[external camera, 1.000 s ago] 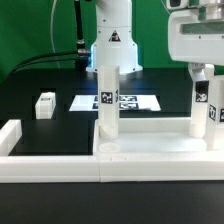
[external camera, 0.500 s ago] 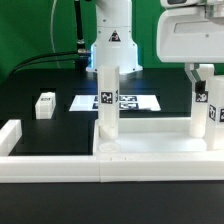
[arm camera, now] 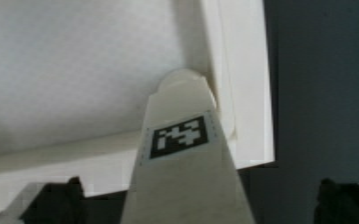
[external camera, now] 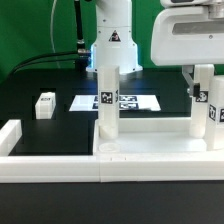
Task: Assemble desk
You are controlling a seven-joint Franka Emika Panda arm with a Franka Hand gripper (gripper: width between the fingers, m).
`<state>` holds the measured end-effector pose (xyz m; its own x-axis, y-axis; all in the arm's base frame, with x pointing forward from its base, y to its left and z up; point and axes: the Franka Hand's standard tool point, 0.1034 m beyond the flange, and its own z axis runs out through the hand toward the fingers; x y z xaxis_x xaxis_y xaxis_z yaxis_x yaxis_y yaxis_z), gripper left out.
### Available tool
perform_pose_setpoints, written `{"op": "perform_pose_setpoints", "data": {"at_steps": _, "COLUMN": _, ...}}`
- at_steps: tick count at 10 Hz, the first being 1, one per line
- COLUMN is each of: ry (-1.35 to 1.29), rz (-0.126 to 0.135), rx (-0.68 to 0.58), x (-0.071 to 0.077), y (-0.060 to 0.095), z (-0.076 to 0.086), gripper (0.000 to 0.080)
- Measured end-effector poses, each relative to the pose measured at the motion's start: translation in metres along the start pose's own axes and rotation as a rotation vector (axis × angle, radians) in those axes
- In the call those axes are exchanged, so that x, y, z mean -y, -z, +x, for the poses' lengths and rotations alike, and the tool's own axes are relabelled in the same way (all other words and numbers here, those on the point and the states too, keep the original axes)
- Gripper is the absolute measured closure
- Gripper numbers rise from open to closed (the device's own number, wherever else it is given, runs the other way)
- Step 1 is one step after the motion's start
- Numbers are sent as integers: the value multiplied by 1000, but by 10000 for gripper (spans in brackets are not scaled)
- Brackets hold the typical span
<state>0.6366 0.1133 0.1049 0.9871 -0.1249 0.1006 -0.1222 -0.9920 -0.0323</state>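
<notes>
- The tabletop panel (external camera: 150, 148) lies flat on the black table (external camera: 40, 135), pushed into the corner of the low white border wall (external camera: 60, 165) on the exterior view's right half.
- One square leg (external camera: 107, 105) stands upright at the panel's corner nearer the exterior view's left; a second leg (external camera: 204, 108) stands at the far right-hand corner, behind the gripper (external camera: 203, 72).
- A third leg (external camera: 46, 105) lies loose on the table toward the exterior view's left, well apart from the panel; a fourth leg stands at the view's far right edge.
- The marker board (external camera: 120, 102) lies flat behind the standing left leg.
- In the wrist view the tagged leg (arm camera: 185, 140) rises between the two dark fingertips (arm camera: 51, 197), which stand wide on either side without touching it: the jaws are released and grasp nothing.
- Whether this right leg is fully seated cannot be told from either view.
- Risk, as a judgement: the fingers straddle the leg closely, so any sideways drift as the arm lifts could clip its top and tilt or unseat it.
- If the jaws close off-centre, one finger would meet the leg first and push it, perhaps shifting the whole panel off the border wall.
- The loose leg is small and lying on its side, so a poorly aligned pickup could knock it further away.
</notes>
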Motion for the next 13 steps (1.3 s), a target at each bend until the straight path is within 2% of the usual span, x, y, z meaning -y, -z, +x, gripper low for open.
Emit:
{"op": "perform_pose_setpoints", "data": {"at_steps": 1, "ry": 70, "rz": -11, "rx": -1, "x": -1, "y": 0, "z": 0, "gripper": 150}}
{"op": "perform_pose_setpoints", "data": {"at_steps": 4, "ry": 142, "rz": -16, "rx": -1, "x": -2, "y": 0, "z": 0, "gripper": 165}}
{"op": "perform_pose_setpoints", "data": {"at_steps": 6, "ry": 142, "rz": -17, "rx": 0, "x": -3, "y": -1, "z": 0, "gripper": 515}}
{"op": "perform_pose_setpoints", "data": {"at_steps": 9, "ry": 93, "rz": -16, "rx": 0, "x": -3, "y": -1, "z": 0, "gripper": 512}}
{"op": "perform_pose_setpoints", "data": {"at_steps": 13, "ry": -373, "rz": 11, "rx": 1, "x": -4, "y": -2, "z": 0, "gripper": 512}}
